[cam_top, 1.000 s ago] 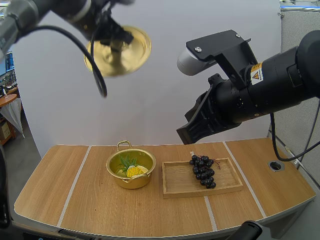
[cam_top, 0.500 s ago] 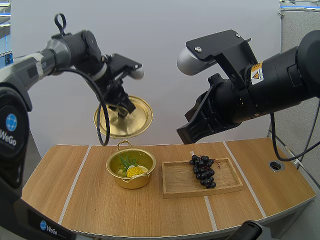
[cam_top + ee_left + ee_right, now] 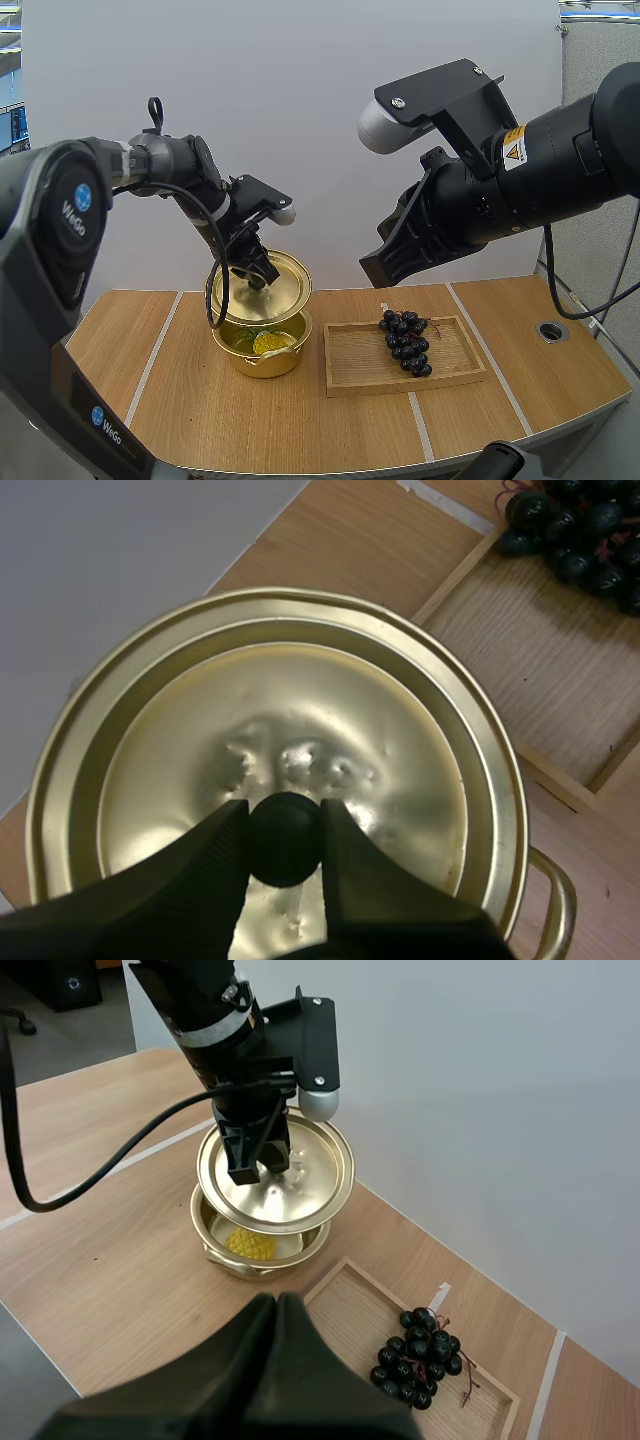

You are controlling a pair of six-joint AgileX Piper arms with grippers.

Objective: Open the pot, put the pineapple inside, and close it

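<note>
A gold pot (image 3: pixel 262 350) (image 3: pixel 240 1258) stands left of centre on the table with a yellow pineapple (image 3: pixel 268 342) (image 3: pixel 249 1243) inside it. The gold lid (image 3: pixel 262 287) (image 3: pixel 280 780) (image 3: pixel 276 1172) hangs tilted just above the pot's rim. My left gripper (image 3: pixel 252 277) (image 3: pixel 286 838) is shut on the lid's black knob (image 3: pixel 285 838). My right gripper (image 3: pixel 378 268) (image 3: pixel 280 1302) is raised high over the tray, its fingers lying together as one dark wedge with nothing held.
A wooden tray (image 3: pixel 365 365) (image 3: pixel 350 1310) lies right of the pot and holds a bunch of dark grapes (image 3: pixel 405 340) (image 3: pixel 420 1355) (image 3: pixel 575 535). A round hole (image 3: pixel 551 331) sits near the table's right edge.
My left arm has brought the lid down from high up at the left to just over the pot. The right arm has barely moved.
</note>
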